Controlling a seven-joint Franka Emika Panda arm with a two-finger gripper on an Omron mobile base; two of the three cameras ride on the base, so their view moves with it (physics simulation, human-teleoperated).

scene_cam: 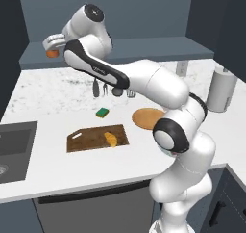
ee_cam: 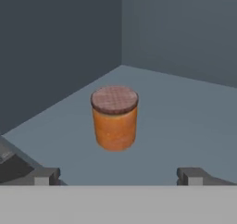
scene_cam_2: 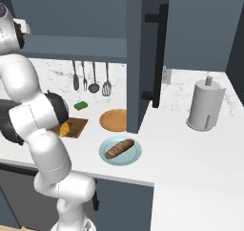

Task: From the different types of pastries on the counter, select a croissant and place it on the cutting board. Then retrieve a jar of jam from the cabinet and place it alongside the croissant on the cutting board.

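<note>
Jar of jam: the jar of jam [ee_cam: 114, 118] stood upright on the flat ledge of the cabinet [ee_cam: 194, 112], out from its back corner, with bare shelf all round it; in the left base view it showed as a small orange shape [scene_cam: 51, 54] at the left end of the ledge.
Pincer: the pincer [ee_cam: 118, 176] was spread fully wide and held nothing; its two tips stood short of the jar, one on each side of the jar's line.
Step in hand: judged to be the reach for the jar, the croissant part looking finished.
How to do it well: go straight in and level so the tips pass either side of the body below the darker top, and close only once the jar sits between them; a tip that meets the wall first would likely push or tip the jar.
Croissant: the croissant [scene_cam: 110, 139] lay on the cutting board [scene_cam: 86, 140], toward its right end, on the counter [scene_cam: 48, 90] near the front edge.
Room for the jar: the board's left part looked bare.
Hard to make out: the tips were cut off at the bottom of the hand view; from the left base the hand hid most of the jar, so the gap from tips to jar could not be judged; no label could be read.
</note>
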